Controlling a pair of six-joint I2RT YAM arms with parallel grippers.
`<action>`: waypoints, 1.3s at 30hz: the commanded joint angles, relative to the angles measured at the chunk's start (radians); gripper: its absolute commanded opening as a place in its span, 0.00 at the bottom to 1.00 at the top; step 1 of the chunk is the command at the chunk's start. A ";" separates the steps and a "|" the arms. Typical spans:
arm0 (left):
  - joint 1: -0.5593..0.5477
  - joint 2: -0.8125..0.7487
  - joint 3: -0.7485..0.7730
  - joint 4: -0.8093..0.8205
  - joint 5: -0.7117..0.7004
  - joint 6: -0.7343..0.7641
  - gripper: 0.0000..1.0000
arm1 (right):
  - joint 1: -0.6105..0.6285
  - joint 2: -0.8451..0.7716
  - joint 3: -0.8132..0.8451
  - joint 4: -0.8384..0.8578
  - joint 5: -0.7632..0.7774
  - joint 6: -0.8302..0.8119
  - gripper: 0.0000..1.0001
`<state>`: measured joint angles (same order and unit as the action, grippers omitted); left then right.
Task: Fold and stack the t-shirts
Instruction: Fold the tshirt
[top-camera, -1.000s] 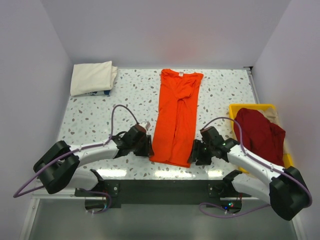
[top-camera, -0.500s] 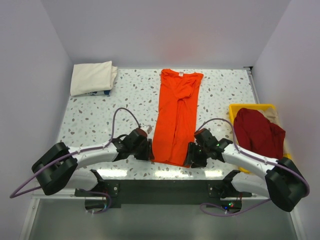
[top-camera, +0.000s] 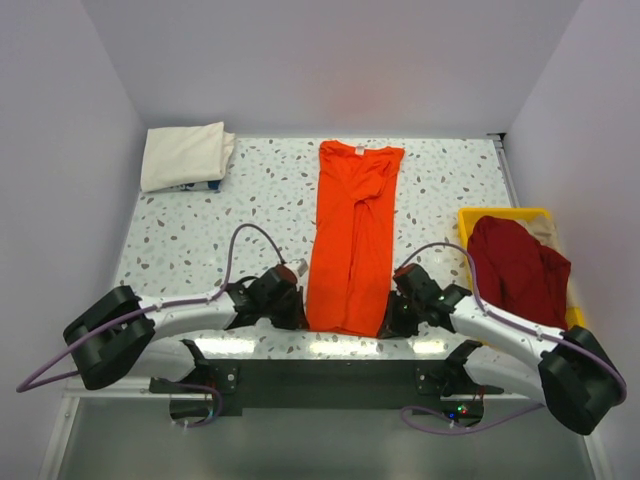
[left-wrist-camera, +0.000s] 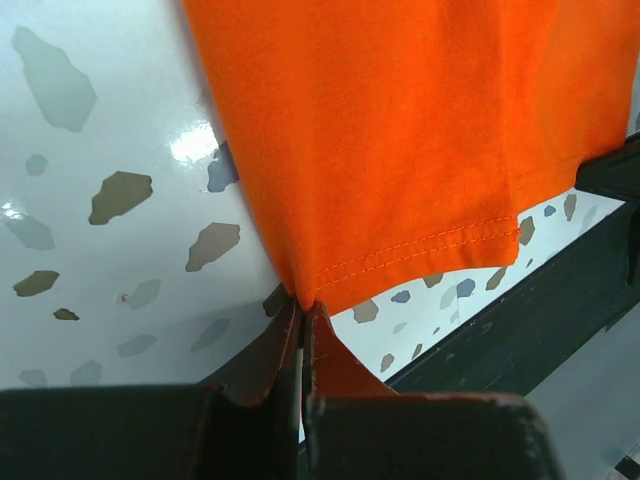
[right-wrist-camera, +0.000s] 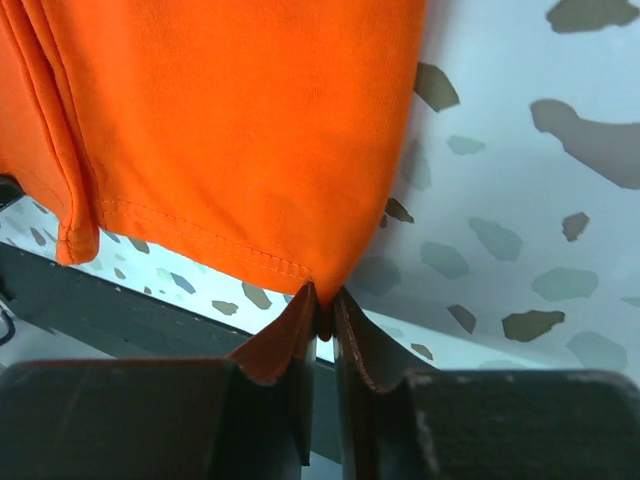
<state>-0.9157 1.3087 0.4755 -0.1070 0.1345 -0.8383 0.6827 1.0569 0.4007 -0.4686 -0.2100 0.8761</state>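
Speckled table (top-camera: 180, 250) carries the orange shirt (top-camera: 350, 240), laid flat as a narrow strip, its long axis running from near edge to far, collar farthest. Red shirt (top-camera: 515, 270) lies heaped in the tray (top-camera: 505, 212); cream shirt (top-camera: 183, 155) sits folded at far left. Left gripper (left-wrist-camera: 303, 308) and right gripper (right-wrist-camera: 325, 298) each pinch 1 near hem corner; all the cloth lies ahead of both.

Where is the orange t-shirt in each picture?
Top external: orange t-shirt in the middle, running front to back.
Left wrist: orange t-shirt fills the upper right.
Right wrist: orange t-shirt fills the upper left.
Shared landmark: the speckled table under it.
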 joint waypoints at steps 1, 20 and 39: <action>-0.014 0.007 -0.028 0.024 0.027 -0.033 0.00 | 0.003 -0.043 -0.023 -0.074 0.041 0.009 0.12; -0.114 -0.022 0.012 0.009 0.021 -0.091 0.00 | 0.003 -0.416 0.016 -0.317 0.075 0.001 0.00; 0.179 0.317 0.586 0.003 -0.202 -0.010 0.00 | -0.210 0.283 0.496 0.160 0.343 -0.103 0.00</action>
<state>-0.7769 1.5852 1.0149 -0.1627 -0.0204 -0.8272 0.5255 1.2533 0.8352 -0.4511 0.0959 0.8040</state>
